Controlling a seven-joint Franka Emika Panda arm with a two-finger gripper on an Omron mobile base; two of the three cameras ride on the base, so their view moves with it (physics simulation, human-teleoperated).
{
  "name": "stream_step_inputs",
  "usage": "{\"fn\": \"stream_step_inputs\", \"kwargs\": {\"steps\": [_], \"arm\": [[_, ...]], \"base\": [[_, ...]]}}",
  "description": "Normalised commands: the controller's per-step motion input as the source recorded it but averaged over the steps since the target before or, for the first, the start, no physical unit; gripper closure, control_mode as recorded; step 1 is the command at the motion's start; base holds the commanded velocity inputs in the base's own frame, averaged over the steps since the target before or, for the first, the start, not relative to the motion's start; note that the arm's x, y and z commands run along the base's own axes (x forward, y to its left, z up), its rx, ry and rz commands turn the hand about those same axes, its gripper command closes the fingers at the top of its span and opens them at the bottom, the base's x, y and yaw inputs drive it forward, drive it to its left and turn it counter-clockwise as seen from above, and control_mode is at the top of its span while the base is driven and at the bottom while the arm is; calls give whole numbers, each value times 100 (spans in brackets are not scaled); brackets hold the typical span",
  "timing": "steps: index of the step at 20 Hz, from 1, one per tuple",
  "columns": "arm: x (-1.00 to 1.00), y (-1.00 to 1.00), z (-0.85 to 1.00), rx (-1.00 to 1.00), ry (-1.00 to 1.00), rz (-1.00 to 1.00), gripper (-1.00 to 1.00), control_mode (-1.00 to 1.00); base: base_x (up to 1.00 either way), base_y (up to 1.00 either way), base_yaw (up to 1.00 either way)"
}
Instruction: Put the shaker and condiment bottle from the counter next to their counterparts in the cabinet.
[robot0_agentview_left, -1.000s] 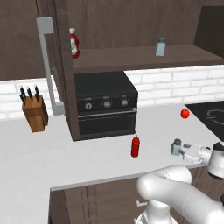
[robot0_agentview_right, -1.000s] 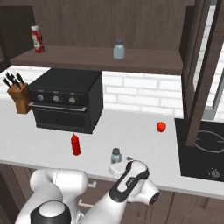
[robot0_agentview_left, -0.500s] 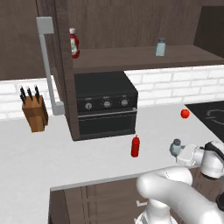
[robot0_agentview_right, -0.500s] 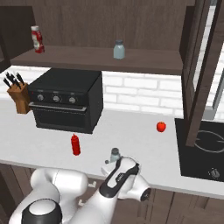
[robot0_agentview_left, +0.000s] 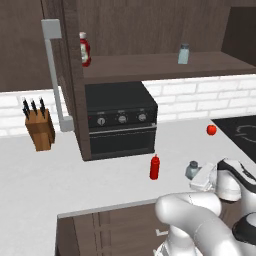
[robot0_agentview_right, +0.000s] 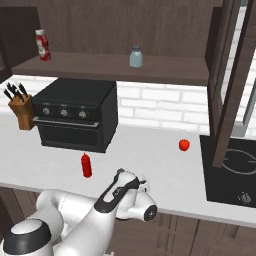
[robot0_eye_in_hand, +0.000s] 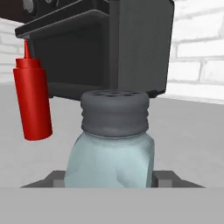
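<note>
My gripper (robot0_eye_in_hand: 109, 183): jaws pinching the shaker (robot0_eye_in_hand: 112, 142)
Shaker: upright on the counter (robot0_agentview_left: 100, 185)
Condiment bottle (robot0_eye_in_hand: 33, 101): left, apart

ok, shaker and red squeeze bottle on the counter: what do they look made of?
Shaker: body looks like clear glass or hard plastic, pale blue and see-through with soft highlights; cap is matte dark grey with holes on top, metal or plastic, can't tell. Condiment bottle: opaque red plastic by its uniform, slightly glossy look.

2 rear base views over the counter (robot0_agentview_left: 75, 175); hand view close, level, ovenward.
</note>
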Motion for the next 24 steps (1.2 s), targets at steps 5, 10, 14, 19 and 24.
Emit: {"fn": "stream_step_inputs", "kwargs": {"steps": [5, 10, 14, 19, 24], "arm": [[2, 4, 3, -3, 0, -2, 100, -100], [0, 0, 46, 0, -1, -1, 100, -100], [0, 0, 83, 0, 0, 0, 100, -100], [0, 0, 89, 0, 0, 0, 100, -100], [0, 0, 86, 0, -1, -2, 100, -100]], "base": [[0, 0, 0], [0, 0, 0], [0, 0, 0], [0, 0, 0], [0, 0, 0]]}}
